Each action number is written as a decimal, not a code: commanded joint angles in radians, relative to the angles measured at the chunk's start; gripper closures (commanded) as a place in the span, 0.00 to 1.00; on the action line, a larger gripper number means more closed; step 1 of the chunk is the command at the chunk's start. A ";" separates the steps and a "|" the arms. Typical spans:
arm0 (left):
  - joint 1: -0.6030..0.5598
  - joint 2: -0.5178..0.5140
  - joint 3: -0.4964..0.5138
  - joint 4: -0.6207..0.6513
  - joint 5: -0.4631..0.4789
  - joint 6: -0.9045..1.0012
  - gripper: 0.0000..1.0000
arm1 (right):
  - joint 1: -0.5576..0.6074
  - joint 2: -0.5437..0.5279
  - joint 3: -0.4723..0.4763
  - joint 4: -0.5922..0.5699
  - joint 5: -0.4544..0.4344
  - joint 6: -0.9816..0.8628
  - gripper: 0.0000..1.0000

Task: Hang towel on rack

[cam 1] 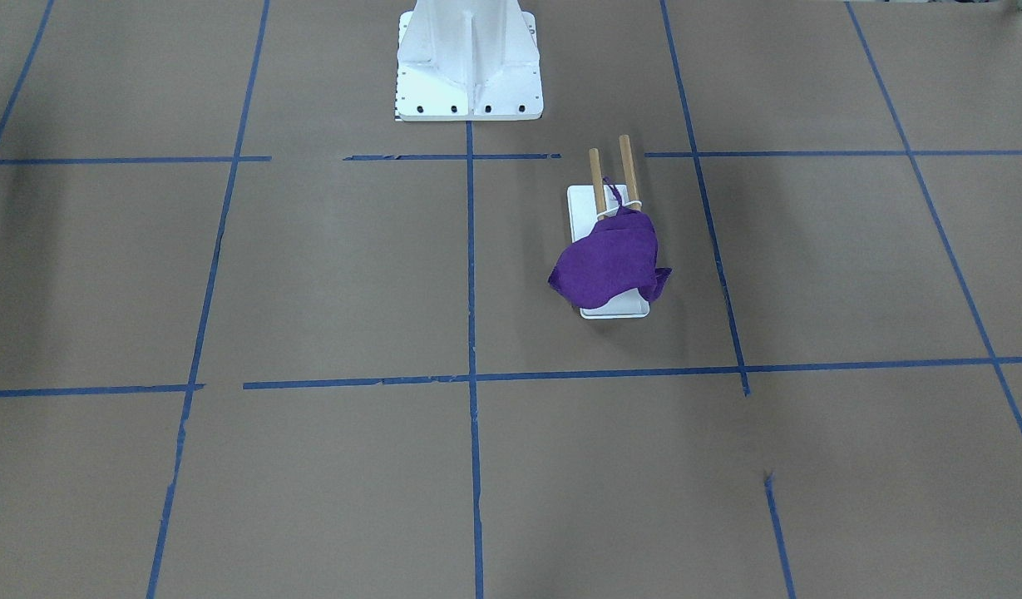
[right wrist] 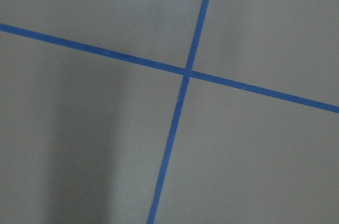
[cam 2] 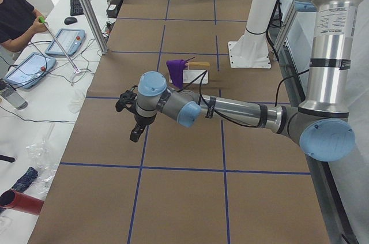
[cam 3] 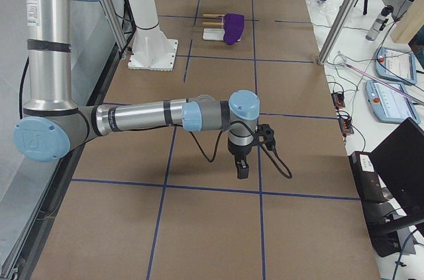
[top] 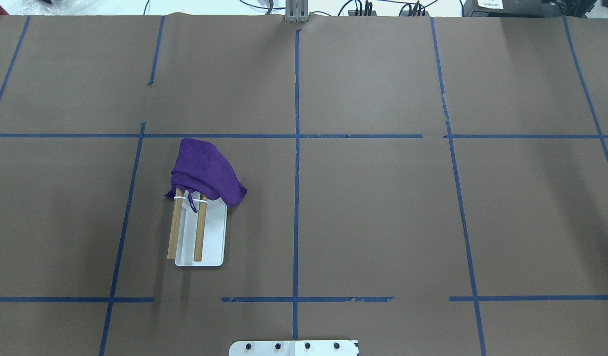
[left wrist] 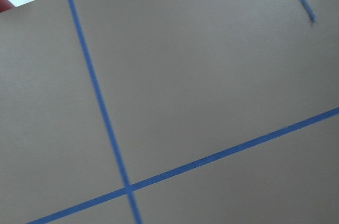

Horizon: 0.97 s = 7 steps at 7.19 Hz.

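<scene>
Both left pincer (cam 2: 135,135) and right pincer (cam 3: 242,172) aloft, opening unclear, towel (top: 205,170) on rack (top: 214,237)

Robotics lab: a brown paper surface (top: 373,212) gridded with blue tape (top: 297,222), left arm (cam 2: 242,110) and right arm (cam 3: 139,116), teach pendants (cam 2: 64,42) on a side bench (cam 2: 34,105), an operator (cam 2: 14,16) beside it.

Purple towel (top: 205,170) hides one end of both rods (top: 175,230) and part of rack (top: 214,242) base. Left gripper (cam 2: 134,135), right gripper (cam 3: 242,172): small, side views only, jaw state unreadable. Pedestal (cam 1: 469,66) cut by frame edge front-facing and overhead. Operator (cam 2: 14,16) cropped at picture's edge.
</scene>
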 commanded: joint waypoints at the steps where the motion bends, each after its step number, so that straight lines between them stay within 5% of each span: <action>1: -0.075 -0.001 0.010 0.138 -0.031 0.145 0.00 | 0.099 -0.001 -0.074 -0.027 0.019 -0.099 0.00; 5: -0.074 0.004 0.060 0.167 -0.032 0.135 0.00 | 0.120 -0.010 -0.080 -0.060 0.051 -0.087 0.00; 7: -0.073 0.001 0.051 0.170 -0.031 -0.034 0.00 | 0.120 -0.043 -0.077 -0.053 0.051 -0.083 0.00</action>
